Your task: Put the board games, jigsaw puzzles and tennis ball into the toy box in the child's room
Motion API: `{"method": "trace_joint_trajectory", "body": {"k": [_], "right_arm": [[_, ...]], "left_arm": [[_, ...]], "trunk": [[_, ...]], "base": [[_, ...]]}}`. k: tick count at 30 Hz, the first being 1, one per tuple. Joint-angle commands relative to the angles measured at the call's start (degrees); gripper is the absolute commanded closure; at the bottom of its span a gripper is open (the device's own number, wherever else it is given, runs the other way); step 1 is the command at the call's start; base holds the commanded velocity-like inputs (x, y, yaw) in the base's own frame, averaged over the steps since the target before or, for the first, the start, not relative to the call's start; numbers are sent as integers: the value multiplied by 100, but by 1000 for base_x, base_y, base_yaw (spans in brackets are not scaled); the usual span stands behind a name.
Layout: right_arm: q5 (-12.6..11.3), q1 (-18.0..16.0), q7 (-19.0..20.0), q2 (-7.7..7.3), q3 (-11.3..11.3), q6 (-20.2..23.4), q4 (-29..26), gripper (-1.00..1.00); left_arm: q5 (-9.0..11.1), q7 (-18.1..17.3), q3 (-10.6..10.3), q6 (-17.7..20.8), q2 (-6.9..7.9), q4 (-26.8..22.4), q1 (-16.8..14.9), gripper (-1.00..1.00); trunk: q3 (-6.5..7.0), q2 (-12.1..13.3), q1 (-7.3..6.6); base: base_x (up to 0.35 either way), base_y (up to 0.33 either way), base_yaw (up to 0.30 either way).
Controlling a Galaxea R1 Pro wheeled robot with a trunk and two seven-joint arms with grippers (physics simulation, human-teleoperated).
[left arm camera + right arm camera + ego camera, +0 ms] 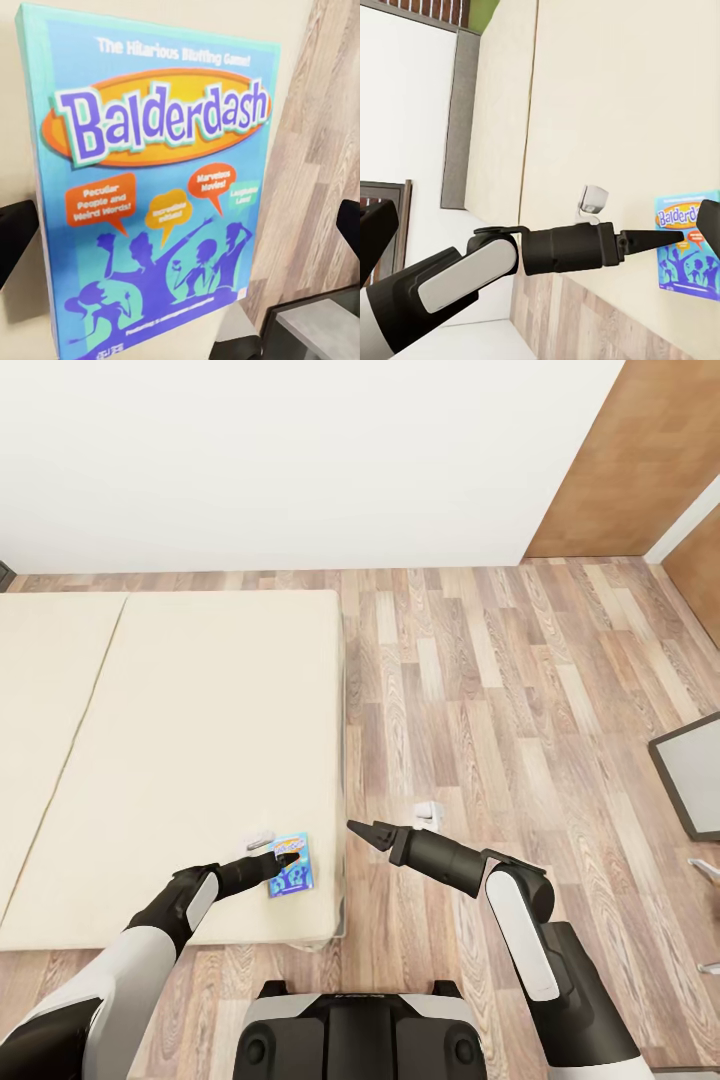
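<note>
A light blue board game (291, 868) printed "Balderdash" is held up over the cream bed (170, 740), near its front right corner. My left gripper (284, 857) holds the box between its wide-spread fingers. In the left wrist view the board game (161, 195) sits close up between the two spread black fingers (15, 240). My right gripper (362, 830) is open over the wood floor, just off the bed's right edge. The right wrist view looks across at my left arm (562, 251) pointing at the board game (686, 244).
The small white-grey object (262, 842) beside the box is the camera on my left wrist, and the other small white object (428, 815), seen over the floor, is the camera on my right wrist. A dark-rimmed grey surface (692, 770) juts in at the right edge. A brown wooden door (640, 460) is in the far right corner.
</note>
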Motion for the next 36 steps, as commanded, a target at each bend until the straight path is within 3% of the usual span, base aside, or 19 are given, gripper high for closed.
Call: {"method": "trace_joint_trajectory", "body": {"k": [1, 36], "right_arm": [[-10, -3, 6, 3, -6, 34, -2, -100], [-11, -3, 6, 3, -6, 34, -3, -100]], "left_arm": [[36, -14, 28, 54, -2, -2, -2, -100], [31, -46, 23, 47, -2, -9, -2, -100]], "trunk": [[-5, -6, 2], [-5, -6, 2]], "base": [[0, -36, 0], [0, -58, 0]]}}
